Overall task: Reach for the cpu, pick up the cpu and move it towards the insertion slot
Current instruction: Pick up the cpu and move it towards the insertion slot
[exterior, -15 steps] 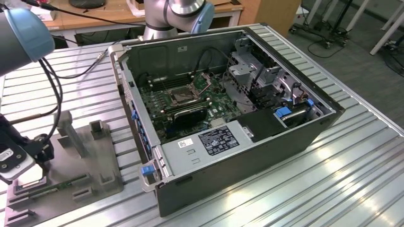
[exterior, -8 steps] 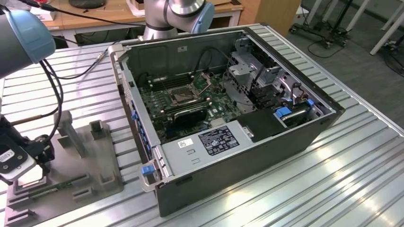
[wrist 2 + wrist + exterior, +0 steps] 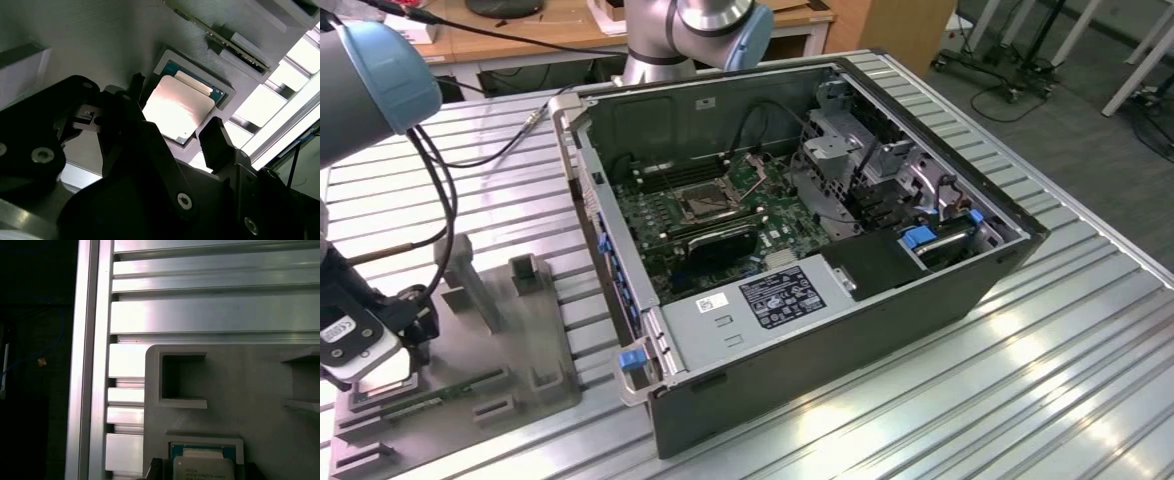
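Silvery cpu flat in tray recess — insertion slot on mobo.

The table was bare ribbed metal, brushed and bright, with strong reflections along its slats. The tray was gray plastic, matt, with a finely ridged surface in the second wrist view. The cpu had a smooth silvery metal top that glared under the light, and a green board rim. The gripper had matt black fingers fastened with bright metal screws. The computer case was sheet metal, dark and matt outside, plain gray inside. The circuit board was glossy green. The insertion slot had a dull metal frame. The arm showed satin silver tube and smooth blue caps
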Motion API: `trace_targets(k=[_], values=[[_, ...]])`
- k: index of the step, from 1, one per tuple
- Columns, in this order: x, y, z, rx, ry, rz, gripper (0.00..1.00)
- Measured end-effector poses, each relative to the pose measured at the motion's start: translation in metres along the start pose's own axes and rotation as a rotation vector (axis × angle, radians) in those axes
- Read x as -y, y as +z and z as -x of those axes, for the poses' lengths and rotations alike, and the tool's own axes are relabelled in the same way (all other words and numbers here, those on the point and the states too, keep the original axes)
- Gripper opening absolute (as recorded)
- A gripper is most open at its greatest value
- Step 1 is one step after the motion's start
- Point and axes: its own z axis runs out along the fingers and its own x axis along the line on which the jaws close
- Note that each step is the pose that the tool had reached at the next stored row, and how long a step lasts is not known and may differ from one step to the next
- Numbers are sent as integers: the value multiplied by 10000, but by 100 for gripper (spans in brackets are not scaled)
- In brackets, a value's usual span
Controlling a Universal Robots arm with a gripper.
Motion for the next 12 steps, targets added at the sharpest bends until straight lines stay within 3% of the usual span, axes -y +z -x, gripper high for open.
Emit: trace_targets(k=[4,5,12], values=[[0,0,0,0,2,0,71],[1,0,0,0,2,-1,64],[1,0,0,0,4,-1,62]])
